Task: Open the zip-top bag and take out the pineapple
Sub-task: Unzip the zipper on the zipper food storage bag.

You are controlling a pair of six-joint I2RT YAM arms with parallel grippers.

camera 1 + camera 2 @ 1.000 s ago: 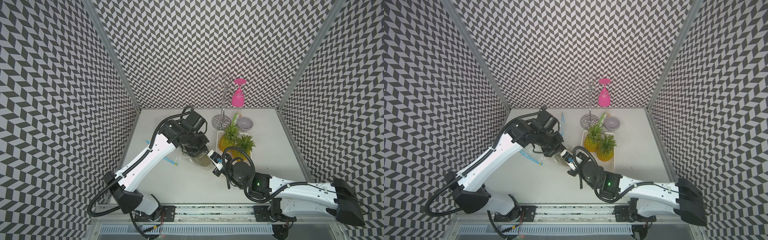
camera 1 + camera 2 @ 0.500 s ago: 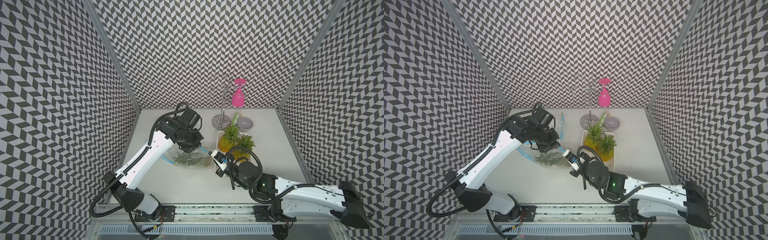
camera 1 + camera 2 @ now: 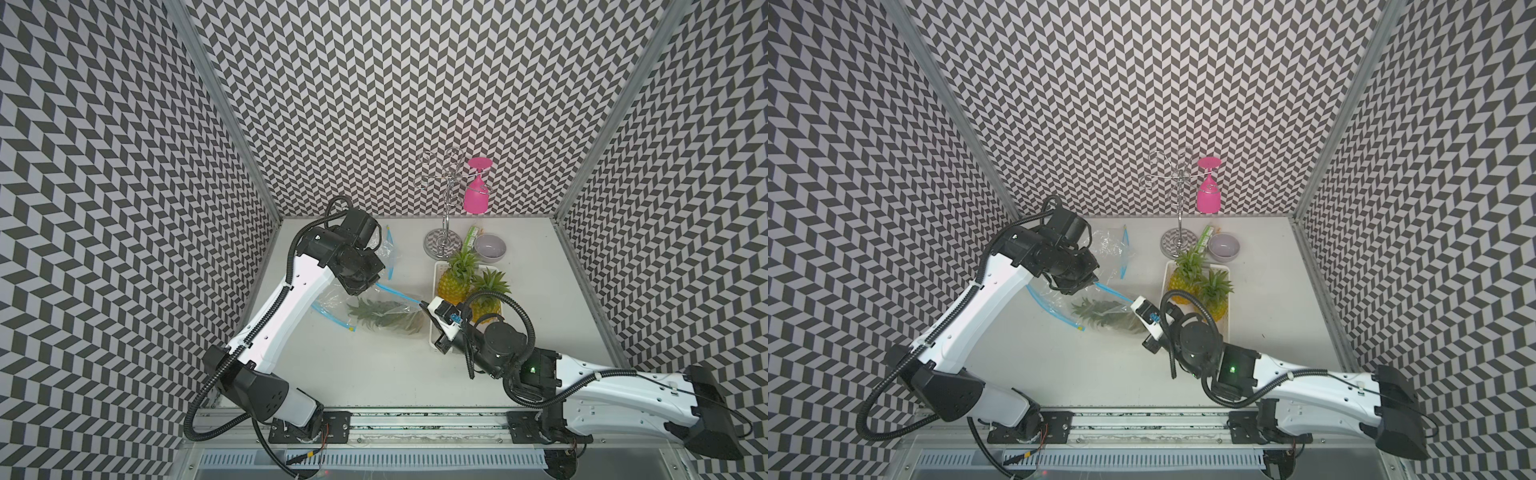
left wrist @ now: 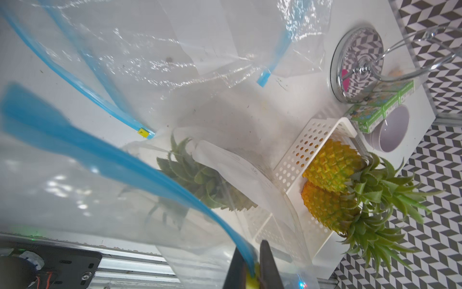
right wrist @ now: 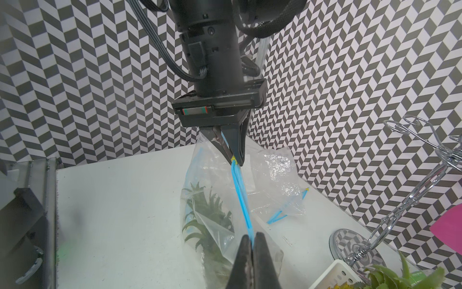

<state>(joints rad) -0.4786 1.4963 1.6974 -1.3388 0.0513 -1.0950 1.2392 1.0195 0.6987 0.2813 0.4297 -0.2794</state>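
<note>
The clear zip-top bag [image 3: 376, 305] lies mid-table with its blue zip strip [image 5: 241, 200] stretched taut above it between my two grippers. The pineapple [image 3: 384, 318] lies on its side inside, green crown pointing left; in the wrist views it shows through the plastic [image 4: 200, 180] [image 5: 207, 215]. My left gripper [image 3: 365, 286] [image 4: 251, 272] is shut on the strip's yellow-tabbed end, also seen in the right wrist view [image 5: 233, 160]. My right gripper [image 3: 422, 305] [image 5: 252, 246] is shut on the strip nearer the tray. In a top view the bag [image 3: 1100, 311] hangs between both grippers.
A white perforated tray [image 3: 436, 274] to the right holds two upright pineapples [image 3: 455, 286]. An empty second bag [image 3: 384, 253] lies behind my left gripper. At the back stand a wire glass rack [image 3: 442, 241] with a pink glass [image 3: 476, 199], a grey bowl [image 3: 490, 248] and a green carton [image 3: 471, 232].
The grippers, close together a second ago, have drawn apart: left toward the back left, right toward the tray. The zip strip is stretched between them and the pineapple's crown now shows.
</note>
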